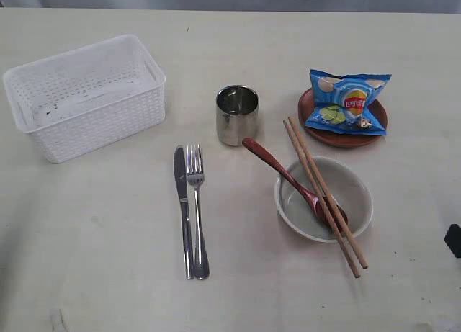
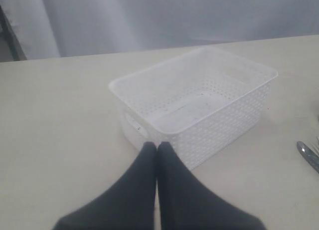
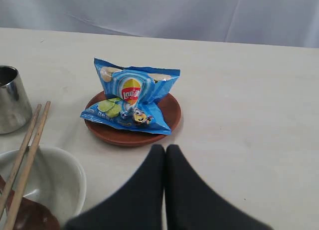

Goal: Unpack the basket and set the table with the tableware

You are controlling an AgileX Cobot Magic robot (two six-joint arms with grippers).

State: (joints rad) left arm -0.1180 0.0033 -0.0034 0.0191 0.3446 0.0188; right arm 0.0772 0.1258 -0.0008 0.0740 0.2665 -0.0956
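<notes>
The white lattice basket (image 1: 86, 94) (image 2: 199, 100) stands empty at the table's (image 1: 94, 224) back left. A steel knife (image 1: 183, 209) and fork (image 1: 197, 209) lie side by side in the middle. Behind them stands the steel cup (image 1: 237, 114) (image 3: 12, 98). The cream bowl (image 1: 324, 199) (image 3: 45, 182) holds the wooden spoon (image 1: 288, 177), with two chopsticks (image 1: 324, 195) (image 3: 27, 155) laid across it. A blue chip bag (image 1: 347, 101) (image 3: 130, 100) rests on the brown plate (image 1: 343, 135) (image 3: 129, 132). My left gripper (image 2: 157, 147) is shut and empty near the basket. My right gripper (image 3: 165, 150) is shut and empty in front of the plate.
Bare tabletop lies along the front and at the right of the bowl. A dark part of the right arm (image 1: 454, 240) shows at the right edge. A grey curtain (image 3: 199, 10) hangs behind the table.
</notes>
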